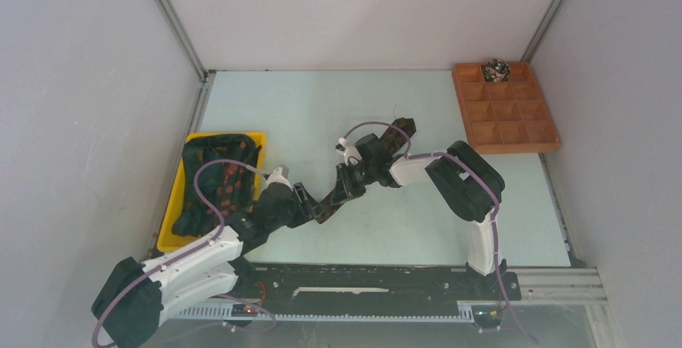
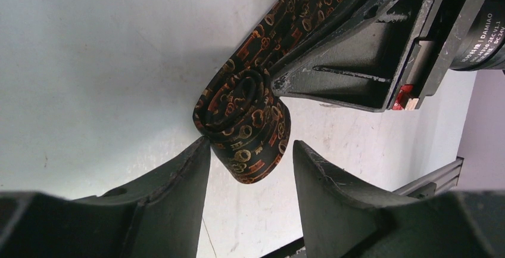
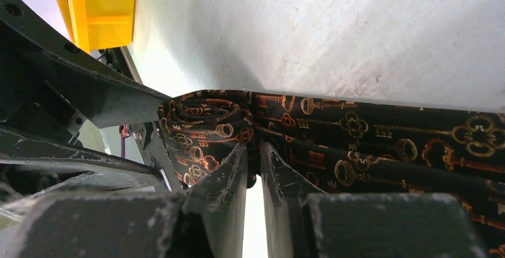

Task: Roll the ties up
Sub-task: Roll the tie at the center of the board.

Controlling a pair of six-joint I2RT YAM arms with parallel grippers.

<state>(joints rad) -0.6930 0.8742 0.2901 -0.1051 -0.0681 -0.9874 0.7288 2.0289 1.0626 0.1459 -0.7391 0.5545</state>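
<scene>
A dark tie with an orange key pattern lies on the table, its near end rolled into a small coil (image 2: 244, 121) and the flat rest (image 3: 369, 133) running toward the back right (image 1: 386, 143). My right gripper (image 3: 254, 146) is shut on the tie right beside the coil. My left gripper (image 2: 251, 143) is open around the coil's free end, with the left finger (image 2: 196, 162) touching it. The two grippers meet mid-table, left (image 1: 310, 203) and right (image 1: 344, 183). More ties (image 1: 217, 183) lie heaped in the yellow tray (image 1: 173, 219).
A wooden box of compartments (image 1: 505, 135) stands at the back right, with one rolled tie (image 1: 495, 68) in a back cell. The yellow tray's corner (image 3: 101, 8) is close to the left of the coil. White walls close in the table on three sides.
</scene>
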